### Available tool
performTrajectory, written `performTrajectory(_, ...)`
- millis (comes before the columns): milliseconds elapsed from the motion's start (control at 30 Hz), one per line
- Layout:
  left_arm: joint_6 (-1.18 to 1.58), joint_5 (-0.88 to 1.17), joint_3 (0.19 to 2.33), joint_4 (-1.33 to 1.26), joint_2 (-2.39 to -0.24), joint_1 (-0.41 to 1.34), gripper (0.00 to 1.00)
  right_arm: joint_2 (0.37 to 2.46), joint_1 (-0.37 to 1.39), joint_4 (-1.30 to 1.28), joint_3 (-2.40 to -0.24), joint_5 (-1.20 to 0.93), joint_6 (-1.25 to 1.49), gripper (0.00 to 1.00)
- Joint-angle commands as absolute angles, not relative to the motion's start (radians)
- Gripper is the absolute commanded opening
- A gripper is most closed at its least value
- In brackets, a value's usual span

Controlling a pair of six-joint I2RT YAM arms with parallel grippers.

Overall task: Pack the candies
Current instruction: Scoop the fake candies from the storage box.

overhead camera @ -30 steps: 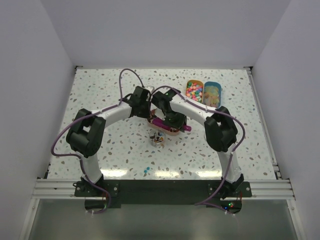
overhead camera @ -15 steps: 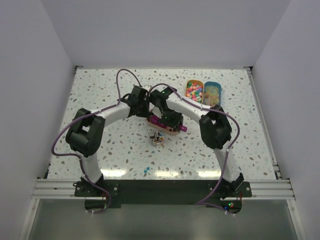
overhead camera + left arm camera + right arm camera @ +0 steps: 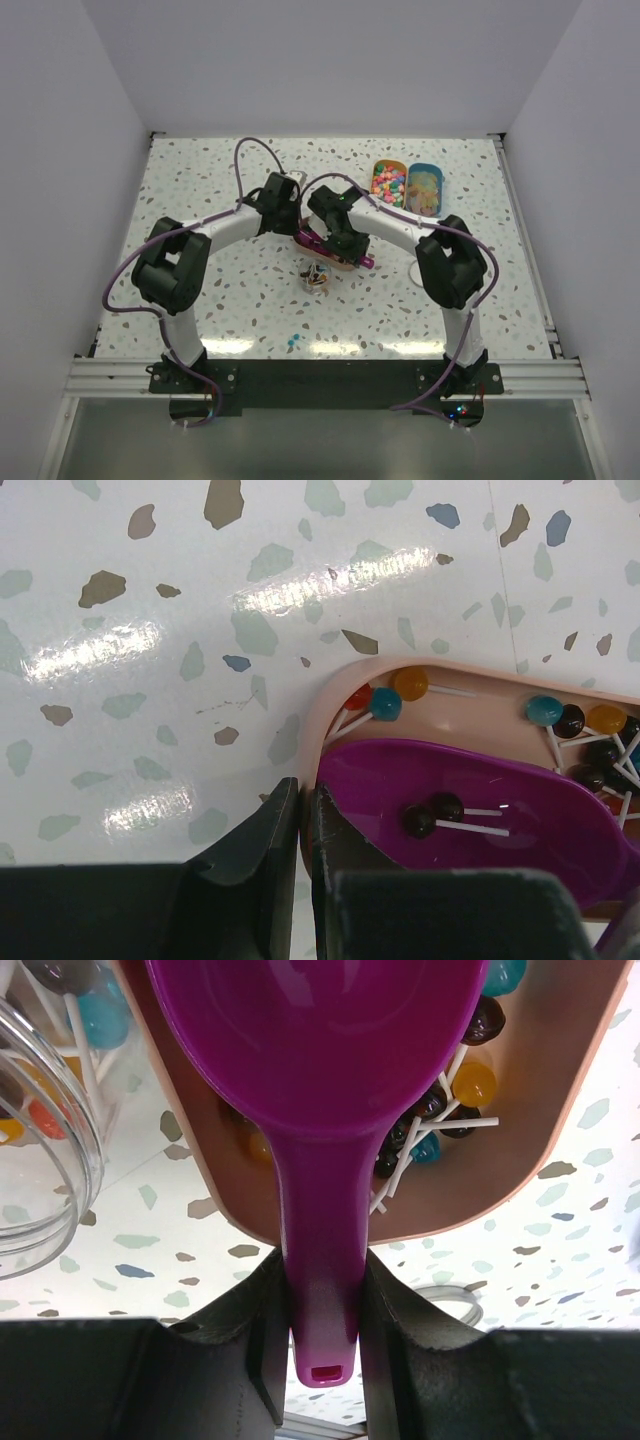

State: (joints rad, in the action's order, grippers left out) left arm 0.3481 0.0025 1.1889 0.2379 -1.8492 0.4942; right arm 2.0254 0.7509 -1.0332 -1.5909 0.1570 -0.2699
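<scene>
Right gripper [image 3: 320, 1295] clamps the purple scoop [image 3: 320, 1050] by its handle, long axis running 6 to 12 o'clock over the peach tray [image 3: 560, 1140]; the jar [image 3: 40, 1160] stands at 9. Left gripper [image 3: 303, 825] is pinched shut on the tray rim. Only the left wrist view shows two candies [image 3: 432, 815] in the scoop, the rest in the tray

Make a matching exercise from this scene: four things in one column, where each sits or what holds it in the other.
1 purple scoop
2 peach tray
3 clear jar
4 blue tub

A far side of the table, right of centre
B handle clamped in the right gripper
C rim pinched by the left gripper
D beside the tray, on its near side

Pairs: 1-B, 2-C, 3-D, 4-A
</scene>
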Motion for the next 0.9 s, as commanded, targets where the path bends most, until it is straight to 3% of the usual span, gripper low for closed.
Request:
performTrajectory(0, 0.347, 0.002, 1.204, 0.232, -1.822, 0.502, 0.13, 1.991, 0.744, -0.894, -1.572, 0.133, -0.272, 0.00)
performTrajectory(667, 0.348, -0.009, 1.209, 0.232, -1.813, 0.463, 0.13, 1.914, 0.719, -0.979, -1.506, 0.316, -0.333, 0.00)
performTrajectory(867, 0.350, -0.020, 1.207, 0.230, -1.786, 0.460, 0.26, 1.855, 0.721, -0.962, -1.500, 0.256, -0.313, 0.00)
